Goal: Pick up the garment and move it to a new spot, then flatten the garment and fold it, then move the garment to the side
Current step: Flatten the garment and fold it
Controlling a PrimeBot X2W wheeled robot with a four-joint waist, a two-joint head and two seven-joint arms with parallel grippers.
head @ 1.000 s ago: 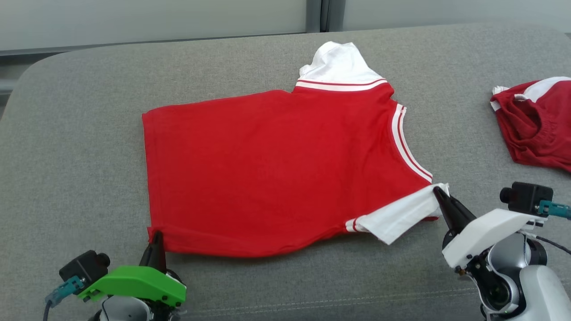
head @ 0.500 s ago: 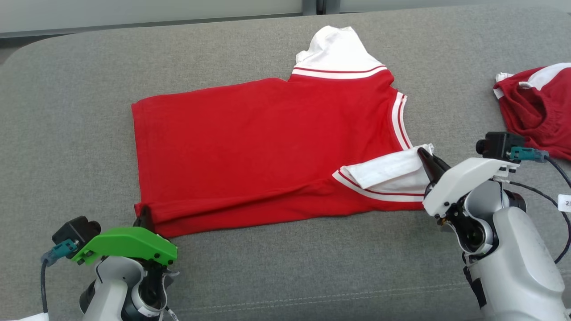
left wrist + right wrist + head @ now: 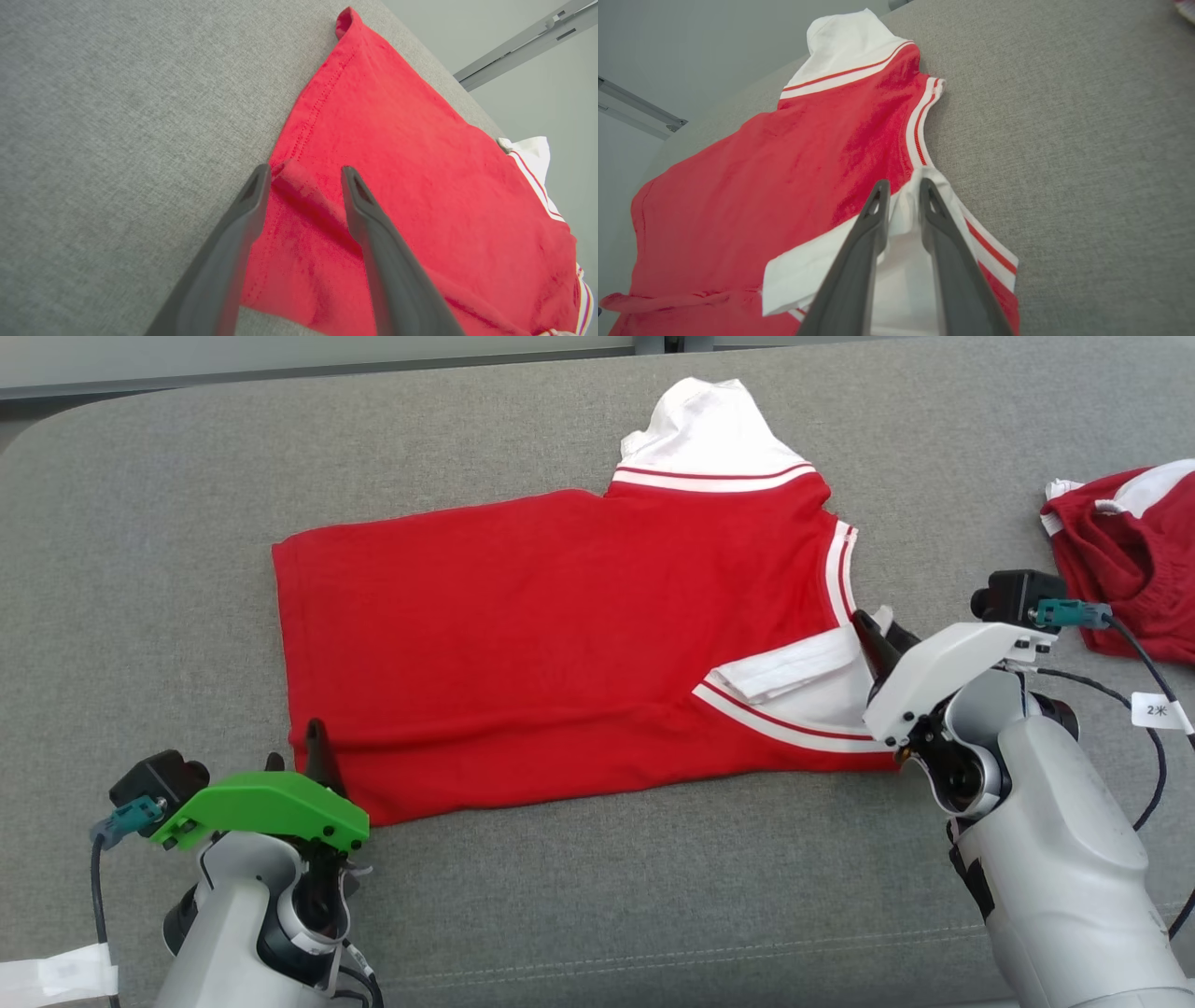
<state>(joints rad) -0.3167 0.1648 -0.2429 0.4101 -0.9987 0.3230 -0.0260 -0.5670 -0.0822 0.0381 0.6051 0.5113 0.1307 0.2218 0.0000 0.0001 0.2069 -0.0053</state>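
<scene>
**Head view.** A red shirt (image 3: 560, 644) is laid across the middle of the frame on a grey cushion (image 3: 653, 896), hem to the left and neck end to the right. The near long edge is turned in over the body. This is judged to be a lengthwise fold, which would explain a gripper being stationed at each end of it. The left gripper (image 3: 294, 745) is placed at the lower-left hem corner. The right gripper (image 3: 880, 627) is placed at the near white sleeve (image 3: 794, 677), which is doubled back onto the red. A second red garment (image 3: 1130, 588) is bunched at the right edge, well apart.

**Left wrist view.** The left gripper (image 3: 306, 170) is seen with its fingers spread wide. A soft rolled ridge of hem lies loose between them and is not clamped. The knit is matte, with a stitched line along the edge. The cushion weave is coarse and flecked.

**Right wrist view.** The right gripper (image 3: 903, 183) is seen with its fingers only narrowly parted and the white sleeve cloth in the gap. Whether the cloth is pinched or freed cannot be told. Striped ribbing in red and white is noted at the armhole and along the sleeve band. The fabric is thin and limp, and it is creased where it is folded.
</scene>
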